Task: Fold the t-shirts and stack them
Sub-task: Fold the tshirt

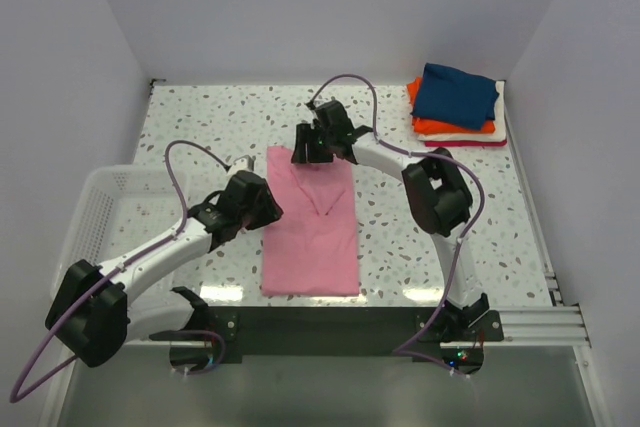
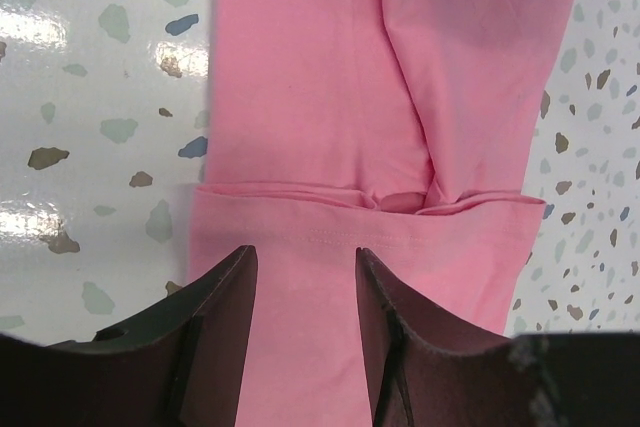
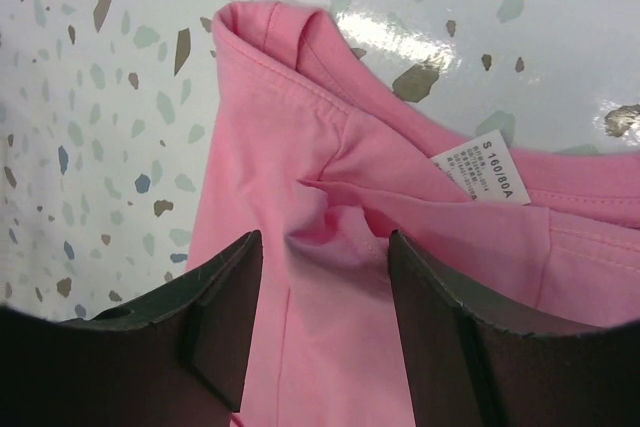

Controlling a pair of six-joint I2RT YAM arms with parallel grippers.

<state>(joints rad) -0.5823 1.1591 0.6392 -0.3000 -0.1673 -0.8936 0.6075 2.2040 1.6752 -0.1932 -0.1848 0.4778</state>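
Note:
A light pink t-shirt (image 1: 312, 219) lies in the middle of the table, folded into a long narrow strip. My left gripper (image 1: 268, 209) hovers at the strip's left edge, and in the left wrist view it (image 2: 305, 252) stands open over flat pink cloth (image 2: 320, 117) just on the near side of a hem. My right gripper (image 1: 305, 152) is at the strip's far end. In the right wrist view it (image 3: 325, 237) is open above the puckered collar area (image 3: 330, 197), beside the white size label (image 3: 482, 165). A stack of folded t-shirts (image 1: 455, 102), navy blue on top of orange, white and red, sits at the back right.
A white wire basket (image 1: 100, 209) stands at the left edge of the speckled table (image 1: 430, 257), under the left arm. White walls close in the back and both sides. A metal rail (image 1: 530, 322) runs along the near edge.

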